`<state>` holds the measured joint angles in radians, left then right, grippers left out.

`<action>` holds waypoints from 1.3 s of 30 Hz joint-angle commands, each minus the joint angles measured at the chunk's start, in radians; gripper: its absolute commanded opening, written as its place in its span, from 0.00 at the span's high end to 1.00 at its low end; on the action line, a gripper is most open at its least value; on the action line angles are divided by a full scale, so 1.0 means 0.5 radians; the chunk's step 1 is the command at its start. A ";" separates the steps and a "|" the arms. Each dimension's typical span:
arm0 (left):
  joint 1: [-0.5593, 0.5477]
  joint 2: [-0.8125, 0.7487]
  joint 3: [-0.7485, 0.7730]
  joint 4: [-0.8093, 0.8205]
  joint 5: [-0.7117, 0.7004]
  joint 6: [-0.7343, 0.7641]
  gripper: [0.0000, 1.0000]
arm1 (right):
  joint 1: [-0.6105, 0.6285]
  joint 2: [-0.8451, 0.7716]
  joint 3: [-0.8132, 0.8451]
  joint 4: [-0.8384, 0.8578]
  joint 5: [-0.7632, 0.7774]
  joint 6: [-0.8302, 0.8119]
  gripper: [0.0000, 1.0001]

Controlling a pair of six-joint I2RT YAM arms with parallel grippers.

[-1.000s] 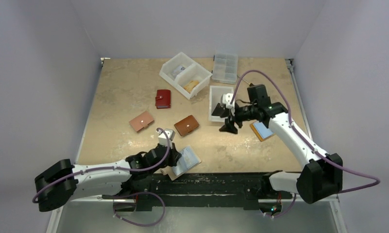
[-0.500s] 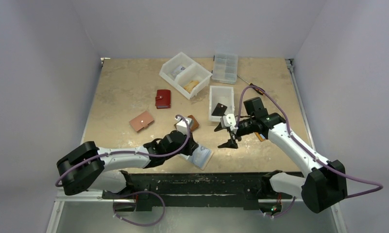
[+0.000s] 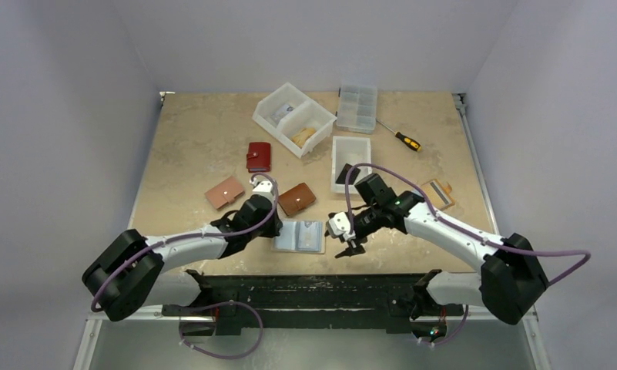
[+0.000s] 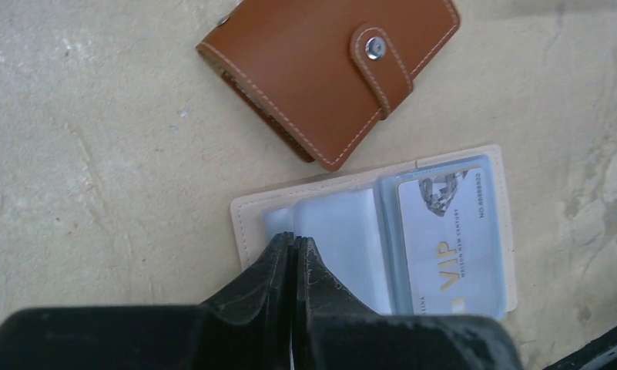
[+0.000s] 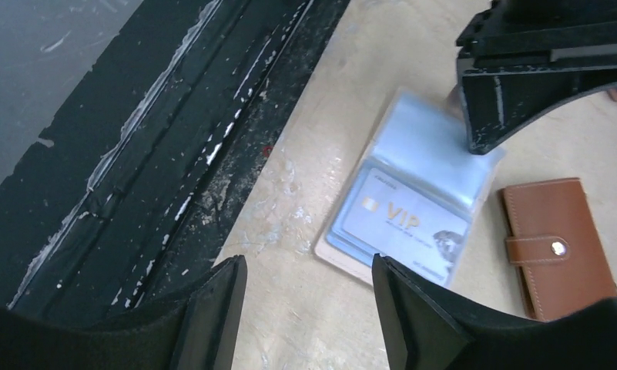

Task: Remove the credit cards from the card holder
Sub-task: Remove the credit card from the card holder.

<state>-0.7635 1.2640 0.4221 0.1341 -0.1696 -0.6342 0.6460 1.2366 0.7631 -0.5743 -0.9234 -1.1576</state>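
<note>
My left jaws, pressed together, touch the open card holder (image 3: 299, 236), lying longways left to right; right jaws apart.

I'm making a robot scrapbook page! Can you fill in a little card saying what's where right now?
Card holder: lying open, clear sleeves showing
VIP card: inside a clear sleeve
Left end effector: shut, tips on the holder's left side
Right end effector: open, empty, beside the holder
Brown wallet: snapped shut, just behind the holder

Brown wallet (image 4: 328, 73) just beyond card holder (image 4: 247, 220), left pincer (image 4: 293, 245) on its edge
</note>
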 commanded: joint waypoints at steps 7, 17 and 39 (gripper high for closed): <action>0.053 -0.146 -0.033 -0.416 -0.140 -0.070 0.81 | 0.141 0.122 0.007 0.187 0.219 0.085 0.34; 0.052 -1.154 -0.104 -0.653 -0.069 -0.248 0.49 | 0.141 0.297 0.188 0.340 0.259 0.693 0.46; 0.051 -1.015 -0.640 0.645 0.581 -0.717 0.37 | 0.118 0.692 0.342 0.755 0.463 1.846 1.00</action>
<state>-0.7406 0.7116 0.0452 0.3656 0.1169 -1.0359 0.7113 1.5753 0.9009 -0.2382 -0.7506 -0.3061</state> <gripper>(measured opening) 0.649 0.024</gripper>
